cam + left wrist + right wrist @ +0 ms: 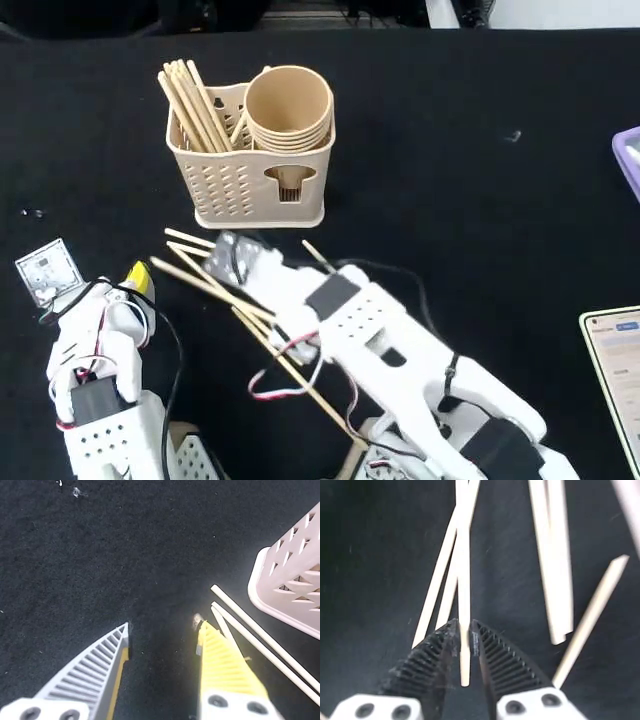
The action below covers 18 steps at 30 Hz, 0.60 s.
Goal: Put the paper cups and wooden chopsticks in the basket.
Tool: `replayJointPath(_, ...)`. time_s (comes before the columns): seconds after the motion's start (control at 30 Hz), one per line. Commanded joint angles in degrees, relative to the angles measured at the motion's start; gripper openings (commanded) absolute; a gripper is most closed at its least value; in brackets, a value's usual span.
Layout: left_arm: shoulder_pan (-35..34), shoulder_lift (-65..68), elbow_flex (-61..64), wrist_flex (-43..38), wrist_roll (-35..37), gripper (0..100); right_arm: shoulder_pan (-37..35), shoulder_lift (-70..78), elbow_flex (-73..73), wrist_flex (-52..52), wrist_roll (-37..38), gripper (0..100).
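Right gripper [464, 630] is clamped on one chopstick [464, 580] close to its end, low over the black cloth [480, 200] on the near side of the basket [240, 190]. Held so near the tip, the stick could swing or slip out on lifting. It also lies among the other loose chopsticks [190, 239], which could get dragged or scattered. They are thin, pale, straight wooden sticks. Stacked cups [288, 105] and a bundle of sticks [195, 105] already stand in the basket. Left gripper [162, 635] hangs spread open at the near left, holding nothing.
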Motion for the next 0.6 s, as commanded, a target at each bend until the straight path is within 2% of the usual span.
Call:
replayJointPath(0.0,0.13,0.09,-0.57,-1.23,0.35,22,0.35,0.04,4.0,-0.97,0.62,1.1)
replayJointPath(0.13,0.13,0.09,-0.57,-1.23,0.35,22,0.79,0.31,6.02,-0.7,0.53,2.5)
replayJointPath(0.3,0.13,0.09,-0.57,-1.23,0.35,22,-0.09,0.22,0.4,5.19,0.53,18.0)
replayJointPath(0.43,0.13,0.09,-0.57,-1.23,0.35,22,-5.63,0.22,-7.16,11.87,-0.62,15.8)
replayJointPath(0.5,0.13,0.09,-0.57,-1.23,0.35,22,-9.58,0.66,-8.57,10.37,-3.43,16.3)
replayJointPath(0.57,0.13,0.09,-0.57,-1.23,0.35,22,-12.31,1.1,-7.16,3.96,-5.19,17.2)
